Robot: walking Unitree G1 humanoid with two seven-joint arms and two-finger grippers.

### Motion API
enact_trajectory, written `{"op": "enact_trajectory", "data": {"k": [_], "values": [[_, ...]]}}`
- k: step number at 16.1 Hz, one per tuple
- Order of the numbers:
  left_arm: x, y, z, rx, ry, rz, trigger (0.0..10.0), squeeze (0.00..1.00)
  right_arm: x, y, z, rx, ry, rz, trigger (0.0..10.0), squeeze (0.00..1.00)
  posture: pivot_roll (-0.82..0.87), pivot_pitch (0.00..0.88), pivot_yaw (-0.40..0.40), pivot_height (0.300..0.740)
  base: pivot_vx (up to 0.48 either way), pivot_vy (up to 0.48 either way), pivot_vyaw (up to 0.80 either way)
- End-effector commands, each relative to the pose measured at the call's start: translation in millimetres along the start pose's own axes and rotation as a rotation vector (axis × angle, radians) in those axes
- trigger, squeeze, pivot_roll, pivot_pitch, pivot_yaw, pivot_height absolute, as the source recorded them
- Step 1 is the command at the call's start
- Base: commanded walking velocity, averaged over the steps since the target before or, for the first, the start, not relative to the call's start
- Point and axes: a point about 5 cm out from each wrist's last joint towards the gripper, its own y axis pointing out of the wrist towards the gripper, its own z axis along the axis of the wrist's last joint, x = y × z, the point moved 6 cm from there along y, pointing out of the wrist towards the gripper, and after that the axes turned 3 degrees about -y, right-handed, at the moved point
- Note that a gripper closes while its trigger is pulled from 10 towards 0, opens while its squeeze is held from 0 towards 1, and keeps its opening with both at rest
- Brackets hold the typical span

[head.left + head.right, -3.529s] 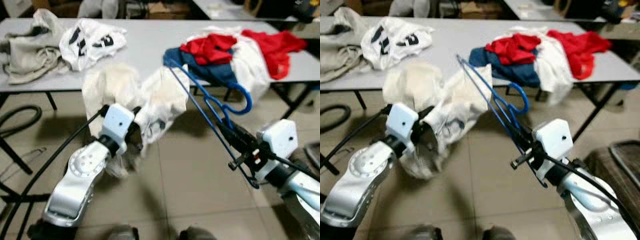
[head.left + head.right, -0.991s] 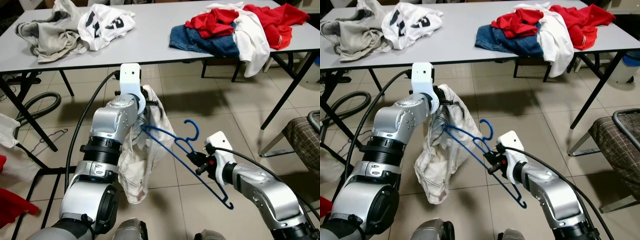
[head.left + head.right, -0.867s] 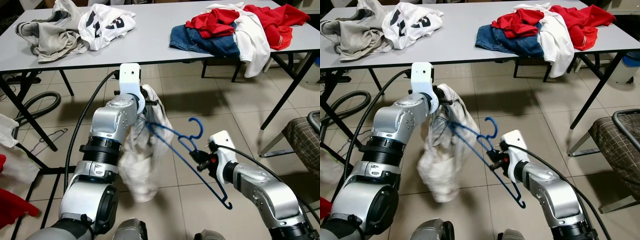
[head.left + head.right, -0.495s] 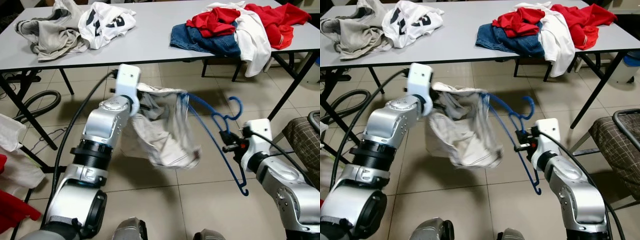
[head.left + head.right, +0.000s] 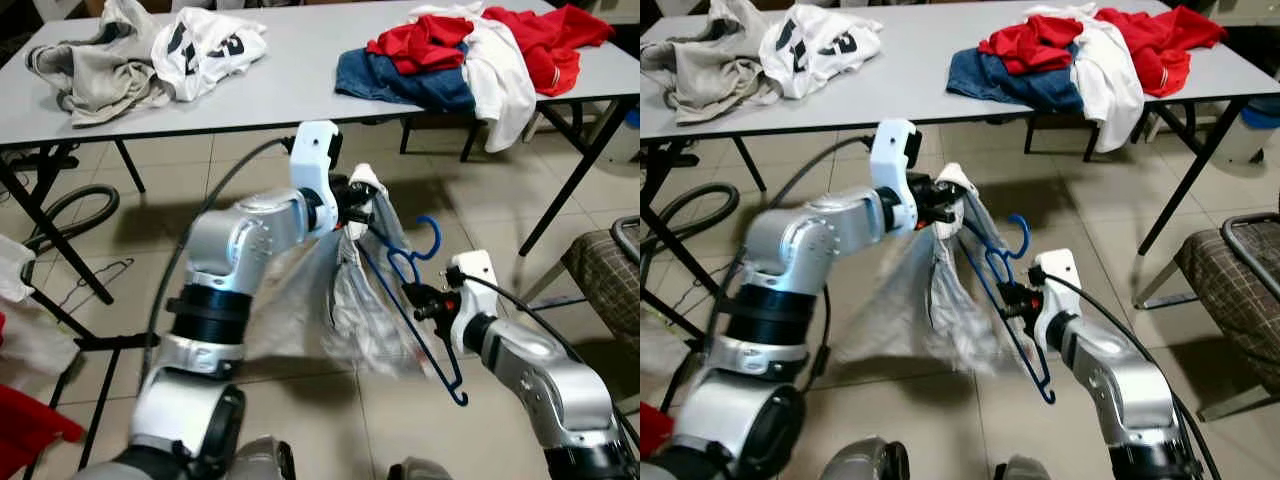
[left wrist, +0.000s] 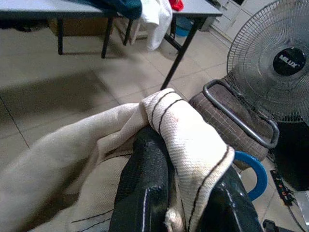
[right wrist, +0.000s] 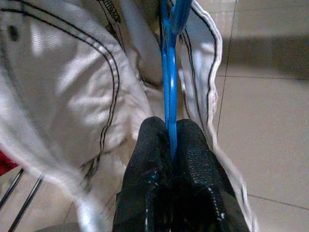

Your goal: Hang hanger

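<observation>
We held the blue hanger [image 5: 400,262] clamped in our right end effector [image 5: 415,297], above the tiled floor [image 5: 500,210] in front of the desk [image 5: 280,95]. Our left end effector [image 5: 350,203] was pinched on the waistband of the white garment [image 5: 355,300], which draped beside the hanger. We judged that we needed to keep the waistband taut and guide the hanger's arm inside it slowly.

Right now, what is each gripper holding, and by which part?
Left gripper: garment, by its striped edge. Right gripper: blue hanger, by its wire body.
</observation>
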Motion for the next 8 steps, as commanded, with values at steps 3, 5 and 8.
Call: {"op": "enact_trajectory", "data": {"k": [3, 5, 8], "values": [[-5.8, -16.7, 20.1, 0.013, 0.153, 0.002, 1.3, 0.0, 3.9, -5.6, 5.2, 0.027, 0.003, -0.001, 10.0, 0.0, -0.12, 0.0, 0.039, 0.74, 0.0, 0.0, 0.0], [-19.7, -27.1, 18.7, -0.023, 0.296, 0.031, 1.5, 0.0, 7.4, -13.5, 4.9, 0.035, 0.004, -0.019, 10.0, 0.0, -0.12, 0.0, 0.035, 0.74, 0.0, 0.0, 0.0], [-20.6, -41.5, 16.3, -0.085, 0.546, -0.055, 0.0, 0.0, 24.5, -26.2, 32.8, 0.174, 0.017, -0.088, 10.0, 0.0, -0.14, 0.0, 0.042, 0.74, 0.0, 0.0, 0.0]]}}
